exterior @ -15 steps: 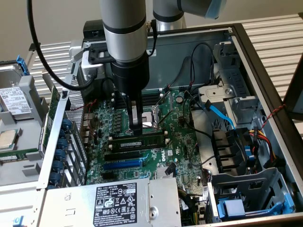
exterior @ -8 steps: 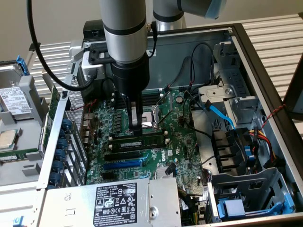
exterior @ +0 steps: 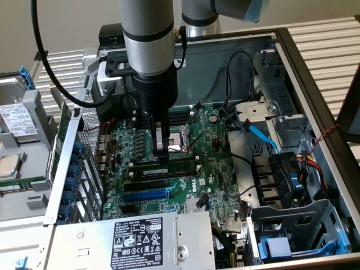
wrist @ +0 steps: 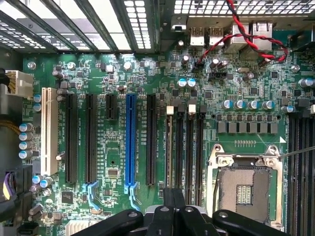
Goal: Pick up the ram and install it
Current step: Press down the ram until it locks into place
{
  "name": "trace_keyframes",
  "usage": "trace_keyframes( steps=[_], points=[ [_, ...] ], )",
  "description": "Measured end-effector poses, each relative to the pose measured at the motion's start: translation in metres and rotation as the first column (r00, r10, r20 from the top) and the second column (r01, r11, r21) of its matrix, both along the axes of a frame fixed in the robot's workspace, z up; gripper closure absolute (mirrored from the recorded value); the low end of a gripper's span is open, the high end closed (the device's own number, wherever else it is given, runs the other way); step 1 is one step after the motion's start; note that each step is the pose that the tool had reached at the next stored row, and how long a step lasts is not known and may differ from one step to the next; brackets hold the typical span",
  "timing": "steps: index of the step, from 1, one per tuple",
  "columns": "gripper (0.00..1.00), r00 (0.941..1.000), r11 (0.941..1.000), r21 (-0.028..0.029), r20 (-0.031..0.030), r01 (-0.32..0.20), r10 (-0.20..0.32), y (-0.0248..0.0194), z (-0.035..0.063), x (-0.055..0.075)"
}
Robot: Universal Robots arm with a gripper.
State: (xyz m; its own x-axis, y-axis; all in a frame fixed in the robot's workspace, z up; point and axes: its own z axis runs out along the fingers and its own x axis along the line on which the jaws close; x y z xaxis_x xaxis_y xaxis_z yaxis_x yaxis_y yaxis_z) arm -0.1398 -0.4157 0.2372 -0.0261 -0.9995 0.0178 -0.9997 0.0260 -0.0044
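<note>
Exterior view: the arm reaches down from above into the open case [exterior: 315, 84]. The gripper [exterior: 162, 158] is over the middle of the motherboard [exterior: 214, 169], just on the near side of the CPU socket [exterior: 179, 140]. Its fingers are pressed together, with no gap between them. The tips meet the top edge of the ram [exterior: 181, 166]. Whether they pinch the stick or only bear on it, I cannot tell. The ram stands on edge and runs from the exterior view's left to its right. It sits among the memory slots between the socket and the blue slot [exterior: 145, 196], which lies nearer. Seating depth cannot be judged. The power supply [exterior: 138, 242] fills the near edge of the case. A drive cage [exterior: 17, 121] lies outside, on the exterior view's left. Wrist view: the gripper [wrist: 173, 206] looks straight down on the board, fingers [wrist: 169, 201] closed tight. They sit in line with the ram [wrist: 170, 147], seen edge-on as a thin pale strip. The ram is in the memory slot furthest from the CPU socket [wrist: 246, 189]. Three bare black memory slots [wrist: 189, 147] lie between it and the socket. On its other side come a black slot [wrist: 150, 140], then the blue slot [wrist: 130, 142], and well beyond them a white slot [wrist: 47, 130]. A twisted red-and-black wire [wrist: 246, 34] loops beside the rear ports.
</note>
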Motion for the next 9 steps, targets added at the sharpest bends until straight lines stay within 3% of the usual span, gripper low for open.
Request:
trace_keyframes(
  steps=[3, 7, 9],
  points=[
    [0.89, 1.0, 1.0, 0.0002, 0.0002, 0.0, 0.0, 0.0, -0.0006, 0.0],
    [0.89, 1.0, 1.0, 0.0061, 0.0005, 0.0, 0.0, 0.0, -0.0013, -0.0001],
    [0.89, 1.0, 1.0, 0.0064, 0.0005, 0.0, 0.0, 0.0, -0.0017, 0.0]
  ],
)
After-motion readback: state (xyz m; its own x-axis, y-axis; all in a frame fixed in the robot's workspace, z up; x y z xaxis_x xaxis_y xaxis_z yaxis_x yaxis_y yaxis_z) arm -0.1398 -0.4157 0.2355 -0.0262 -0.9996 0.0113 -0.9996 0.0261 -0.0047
